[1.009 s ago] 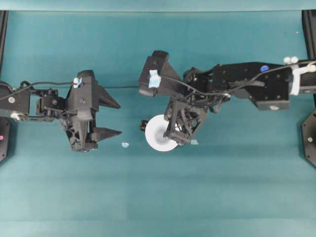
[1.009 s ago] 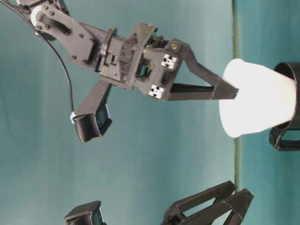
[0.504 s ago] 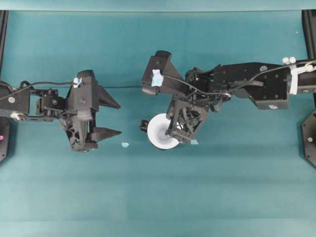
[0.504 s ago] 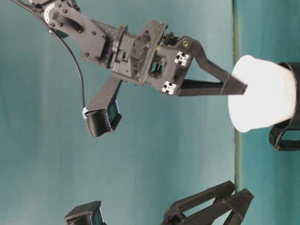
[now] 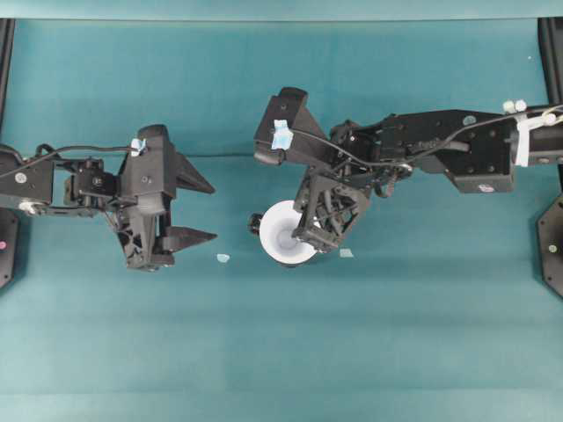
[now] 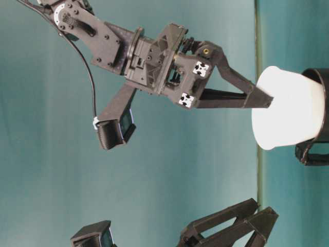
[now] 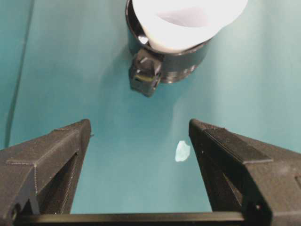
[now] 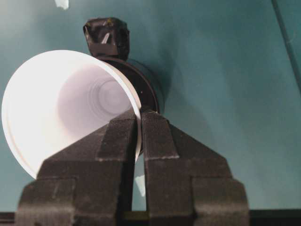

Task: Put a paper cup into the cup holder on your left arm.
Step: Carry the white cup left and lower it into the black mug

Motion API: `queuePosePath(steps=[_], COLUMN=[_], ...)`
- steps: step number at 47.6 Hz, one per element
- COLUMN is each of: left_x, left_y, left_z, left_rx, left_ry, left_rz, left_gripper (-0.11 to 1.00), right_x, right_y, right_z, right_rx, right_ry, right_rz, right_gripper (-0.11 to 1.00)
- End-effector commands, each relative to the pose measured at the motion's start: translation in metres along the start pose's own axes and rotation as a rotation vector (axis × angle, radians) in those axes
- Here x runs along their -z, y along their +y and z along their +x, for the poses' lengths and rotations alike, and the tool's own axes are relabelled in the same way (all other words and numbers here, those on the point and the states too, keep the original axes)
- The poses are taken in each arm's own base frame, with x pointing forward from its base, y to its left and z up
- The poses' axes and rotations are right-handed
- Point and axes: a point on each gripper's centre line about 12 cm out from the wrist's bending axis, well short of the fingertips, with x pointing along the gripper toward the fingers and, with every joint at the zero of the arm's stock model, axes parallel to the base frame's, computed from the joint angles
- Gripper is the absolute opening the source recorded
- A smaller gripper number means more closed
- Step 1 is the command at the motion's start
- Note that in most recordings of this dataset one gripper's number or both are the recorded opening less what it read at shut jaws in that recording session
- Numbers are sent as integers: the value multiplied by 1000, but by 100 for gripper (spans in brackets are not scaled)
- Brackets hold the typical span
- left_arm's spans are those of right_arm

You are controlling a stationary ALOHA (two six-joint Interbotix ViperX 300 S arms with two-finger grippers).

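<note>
The right gripper (image 8: 139, 123) pinches the paper cup (image 8: 61, 103) rim, base tilted inside the cup holder (image 7: 181, 63); early release risks tipping. The left gripper (image 7: 141, 136) stands wide.

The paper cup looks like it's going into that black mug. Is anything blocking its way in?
Nothing visible is. The right gripper pinches the paper cup by its rim, and the cup's base already sits tilted inside the mug. The only stray things, two small pale scraps, lie on the table beside it.
</note>
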Motion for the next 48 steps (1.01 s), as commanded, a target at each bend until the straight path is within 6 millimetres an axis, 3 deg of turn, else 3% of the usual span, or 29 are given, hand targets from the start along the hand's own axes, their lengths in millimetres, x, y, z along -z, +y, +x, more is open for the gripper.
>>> queuePosePath(steps=[1,20,27,38,48], left_x=[-8,-8,-8,-8,-7], left_y=[0,0,0,0,1], left_z=[-1,-1,-1,-1,-1], left_rx=[1,0,0,0,-1], left_ry=[-25,-26,-28,-29,-26], left_rz=[2,2,2,2,1], left_gripper=[88,88,88,88,88], right_x=[0,-1,-2,-5,-6], right_y=[0,1,1,1,-1], right_z=[-2,-2,-2,-3,-5], right_rx=[-2,-8,-14,-19,-18], right_ry=[8,11,4,-26,-32], right_rz=[15,21,25,30,35], right_gripper=[6,17,31,68,70])
